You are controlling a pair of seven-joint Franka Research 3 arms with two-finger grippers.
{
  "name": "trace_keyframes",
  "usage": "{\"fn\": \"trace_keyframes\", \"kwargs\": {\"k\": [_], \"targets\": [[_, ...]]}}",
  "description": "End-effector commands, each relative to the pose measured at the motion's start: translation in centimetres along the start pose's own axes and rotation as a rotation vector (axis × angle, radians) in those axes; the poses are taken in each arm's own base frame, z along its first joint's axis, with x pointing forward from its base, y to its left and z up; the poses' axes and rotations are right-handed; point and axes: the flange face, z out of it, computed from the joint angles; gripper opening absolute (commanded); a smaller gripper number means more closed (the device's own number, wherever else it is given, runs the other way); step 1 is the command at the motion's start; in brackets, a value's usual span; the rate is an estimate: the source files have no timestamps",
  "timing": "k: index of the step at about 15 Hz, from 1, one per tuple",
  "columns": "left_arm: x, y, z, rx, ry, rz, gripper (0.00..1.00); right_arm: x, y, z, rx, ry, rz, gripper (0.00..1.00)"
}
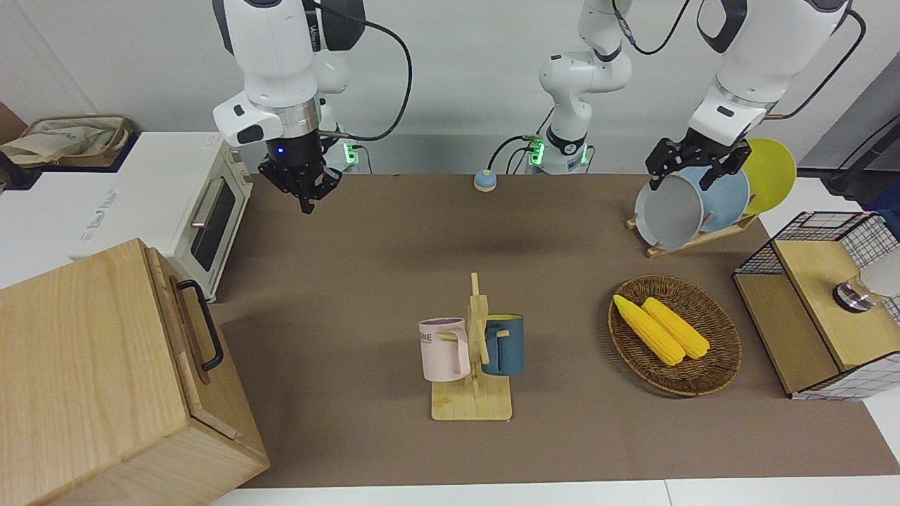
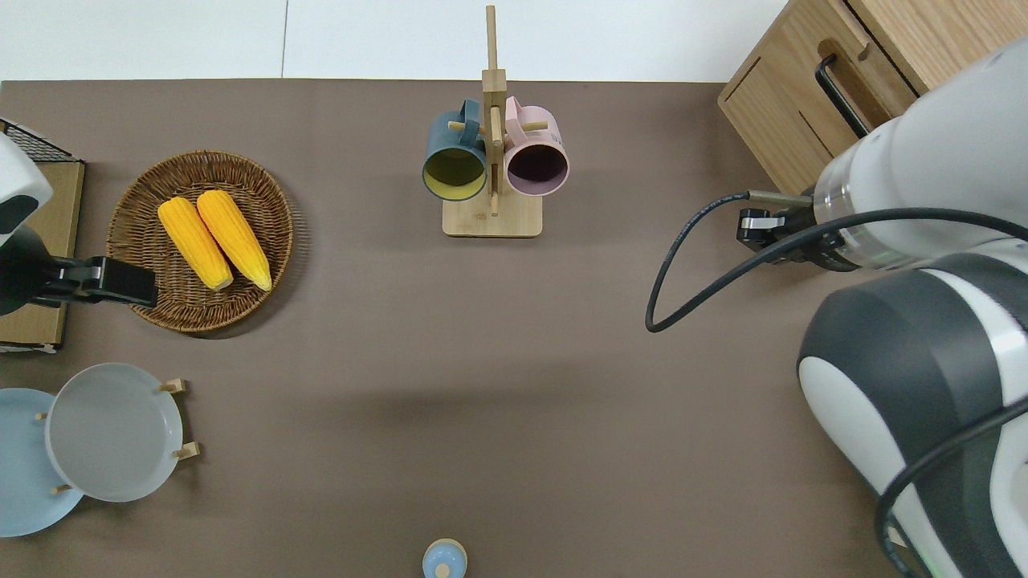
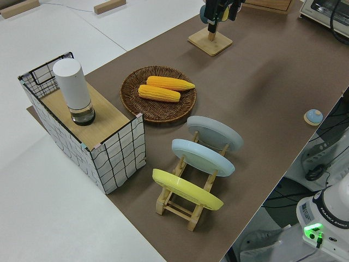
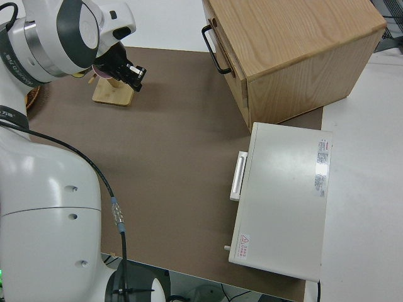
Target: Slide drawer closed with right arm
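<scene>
The drawer (image 1: 184, 318) is in the pale wooden cabinet (image 1: 84, 379) at the right arm's end of the table. Its black loop handle (image 1: 202, 325) faces the table's middle. Its front panel lies against the cabinet front and no gap shows; it also shows in the overhead view (image 2: 811, 96) and the right side view (image 4: 227, 53). My right gripper (image 1: 306, 199) is shut and empty, raised over the brown mat (image 2: 751, 228) and apart from the drawer. My left gripper (image 1: 692, 169) is parked.
A white toaster oven (image 1: 204, 218) stands beside the cabinet, nearer to the robots. A wooden mug rack (image 1: 472, 351) with two mugs stands mid-table. A wicker basket (image 1: 724, 351) with corn, a plate rack (image 1: 696, 204) and a wire-mesh rack (image 1: 823, 302) are at the left arm's end.
</scene>
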Motion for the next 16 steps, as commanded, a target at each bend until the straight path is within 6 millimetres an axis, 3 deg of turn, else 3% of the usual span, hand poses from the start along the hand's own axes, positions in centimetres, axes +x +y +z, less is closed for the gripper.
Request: {"fn": "trace_keyframes", "kwargs": {"k": [1,4,6,8,16], "targets": [[0.1,-0.1,-0.3,0.016,-0.007,0.011,0.99,-0.1,2.2,-0.2,0.033,-0.019,-0.113,0.060],[0.1,-0.1,-0.4,0.016,-0.005,0.011,0.99,0.6,3.8,-0.1,0.067,-0.029,-0.154,0.298],[0.1,-0.1,-0.3,0.016,-0.007,0.011,0.99,0.9,4.2,0.2,0.058,-0.029,-0.155,0.603],[0.1,-0.1,-0.4,0.016,-0.005,0.011,0.99,0.9,4.1,0.2,0.059,-0.027,-0.157,0.982],[0.1,-0.1,-0.4,0.016,-0.005,0.011,0.99,0.5,3.1,0.0,0.047,-0.031,-0.161,0.983]]}}
